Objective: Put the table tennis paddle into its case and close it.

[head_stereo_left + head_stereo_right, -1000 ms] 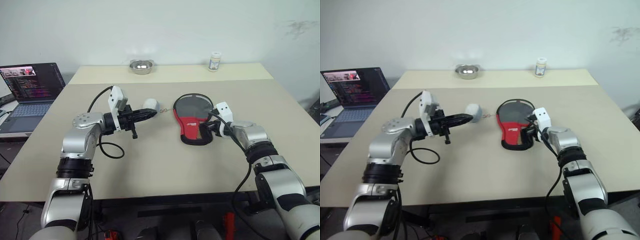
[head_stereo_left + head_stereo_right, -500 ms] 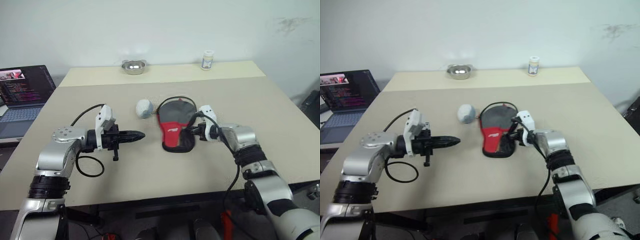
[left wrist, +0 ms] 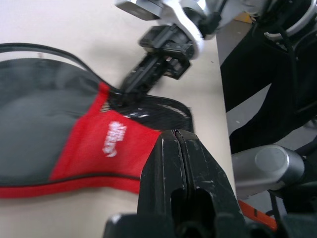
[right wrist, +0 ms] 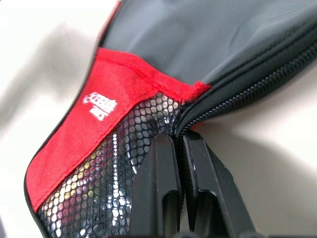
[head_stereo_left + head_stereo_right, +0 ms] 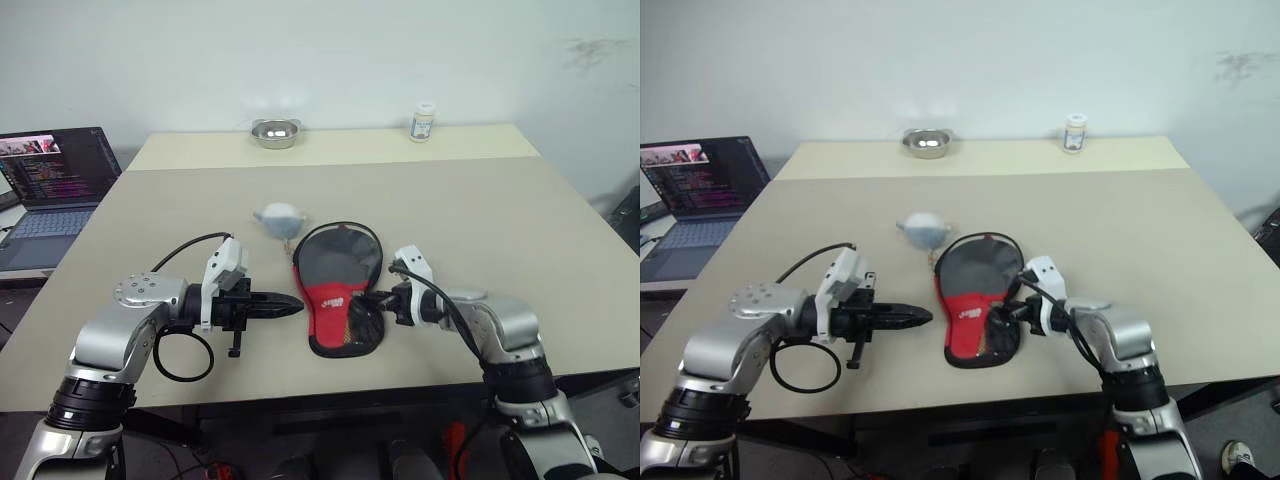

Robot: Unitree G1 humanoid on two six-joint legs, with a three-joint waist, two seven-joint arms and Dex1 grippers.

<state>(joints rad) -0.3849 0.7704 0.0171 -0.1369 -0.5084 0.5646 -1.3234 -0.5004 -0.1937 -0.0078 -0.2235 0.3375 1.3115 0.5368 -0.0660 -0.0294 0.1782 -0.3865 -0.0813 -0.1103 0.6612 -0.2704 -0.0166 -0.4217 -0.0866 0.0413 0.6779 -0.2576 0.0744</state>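
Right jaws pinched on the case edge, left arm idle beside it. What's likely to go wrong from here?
1. The right gripper grips only the zip edge of the case, where mesh meets red panel. The thin fabric may slip free, or the whole case may drag across the table.
2. The left gripper is shut, beside the case, pinning nothing, so nothing steadies it.
3. The pale round object lies near the case's head end; a sliding case may knock it.

case (image 5: 337, 290) between both grippers
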